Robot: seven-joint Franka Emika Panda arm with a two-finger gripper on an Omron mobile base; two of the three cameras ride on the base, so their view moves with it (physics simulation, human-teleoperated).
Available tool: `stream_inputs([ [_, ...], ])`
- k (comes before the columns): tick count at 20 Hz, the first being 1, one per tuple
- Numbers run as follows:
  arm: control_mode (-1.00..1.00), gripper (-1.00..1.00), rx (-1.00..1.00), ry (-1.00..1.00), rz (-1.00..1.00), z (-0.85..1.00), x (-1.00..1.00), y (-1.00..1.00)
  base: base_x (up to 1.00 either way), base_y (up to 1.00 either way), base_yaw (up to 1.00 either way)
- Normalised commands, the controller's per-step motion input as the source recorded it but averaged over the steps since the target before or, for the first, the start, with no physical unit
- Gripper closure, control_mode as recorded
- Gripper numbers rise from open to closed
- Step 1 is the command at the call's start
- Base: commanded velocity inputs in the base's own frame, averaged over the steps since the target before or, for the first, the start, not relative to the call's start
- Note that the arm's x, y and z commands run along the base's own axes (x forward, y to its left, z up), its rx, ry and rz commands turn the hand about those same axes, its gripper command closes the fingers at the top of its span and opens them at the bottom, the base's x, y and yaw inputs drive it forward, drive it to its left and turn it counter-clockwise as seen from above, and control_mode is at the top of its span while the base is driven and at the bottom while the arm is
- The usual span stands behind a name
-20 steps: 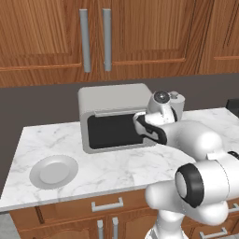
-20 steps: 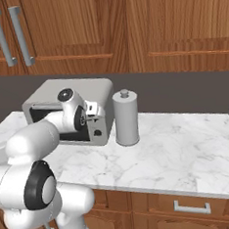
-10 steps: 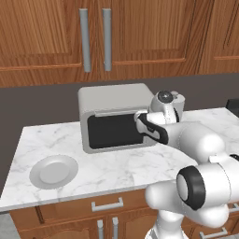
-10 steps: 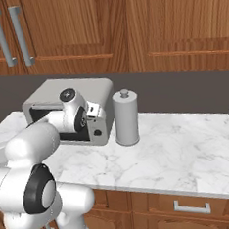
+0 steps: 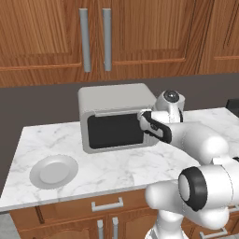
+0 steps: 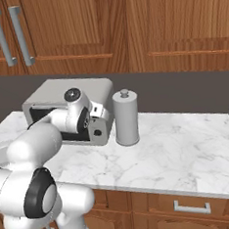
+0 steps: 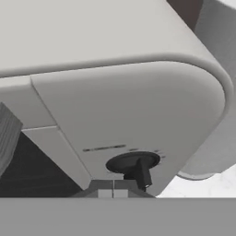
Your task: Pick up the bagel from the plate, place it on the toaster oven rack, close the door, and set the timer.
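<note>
A white marble counter [image 5: 116, 168] runs beneath wooden cabinets. The round light grey scalloped plate [image 5: 53, 171] lies bare at the light grey toaster oven's [image 5: 116, 116] 7 o'clock. Its dark glass door [image 5: 116, 130] is shut. The gripper [image 7: 114, 190], jaws together, meets the dark round timer knob [image 7: 134, 164].

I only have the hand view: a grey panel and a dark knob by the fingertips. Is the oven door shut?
Observer: In the left base view the door stands upright against the front of the oven, so it looks shut.
Operator: And the plate?
Observer: The plate lies on the counter, in front of the oven and to its left, with no bagel on it.
</note>
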Motion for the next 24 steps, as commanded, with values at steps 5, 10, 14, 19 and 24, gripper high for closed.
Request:
stream_inputs([
  [5,-1.0,1.0,0.28,0.04,0.0,0.27,0.0,-1.0,0.0,0.0,0.0],
  [10,-1.0,1.0,0.41,0.07,0.04,0.04,0.0,-1.0,0.0,0.0,0.0],
  [14,-1.0,1.0,0.4,0.03,0.04,0.0,-0.02,-1.0,0.0,0.0,0.0],
  [19,-1.0,1.0,0.29,0.0,0.01,-0.16,-0.27,-1.0,0.0,0.0,0.0],
  [24,-1.0,1.0,0.25,0.0,0.0,-0.22,-0.36,-0.99,0.0,0.0,0.0],
])
